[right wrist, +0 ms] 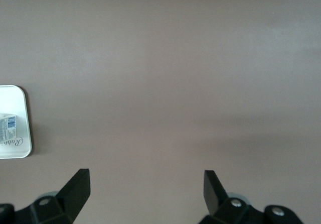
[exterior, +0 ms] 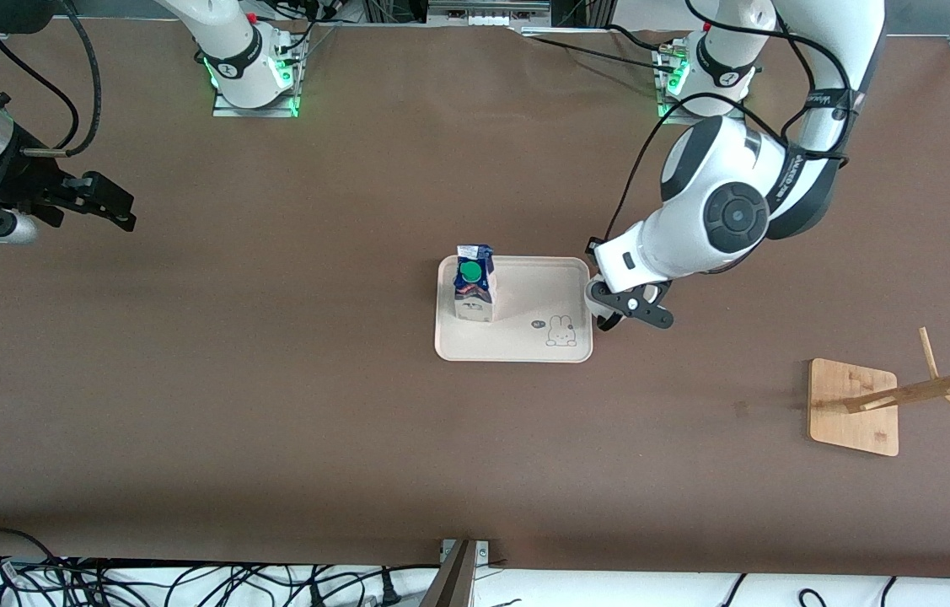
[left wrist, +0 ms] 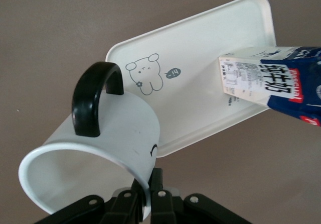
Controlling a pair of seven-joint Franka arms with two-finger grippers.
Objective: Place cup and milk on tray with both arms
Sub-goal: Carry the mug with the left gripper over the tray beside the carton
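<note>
The cream tray (exterior: 529, 291) lies mid-table with the milk (exterior: 475, 291) upright on its end toward the right arm. My left gripper (exterior: 609, 305) hangs just off the tray's edge toward the left arm's end, shut on the rim of the white cup (exterior: 595, 302), which the arm mostly hides there. In the left wrist view the gripper (left wrist: 150, 196) pinches the cup (left wrist: 110, 143) wall, black handle (left wrist: 94, 101) turned away from it, with tray (left wrist: 200, 58) and milk (left wrist: 271, 81) past it. My right gripper (exterior: 108, 206) waits open over bare table at the right arm's end; its fingers (right wrist: 75, 186) hold nothing.
A wooden rack (exterior: 854, 405) with a square base stands toward the left arm's end, nearer the front camera than the tray. Cables (exterior: 146, 582) run along the table's front edge. A corner of the tray (right wrist: 14, 97) shows in the right wrist view.
</note>
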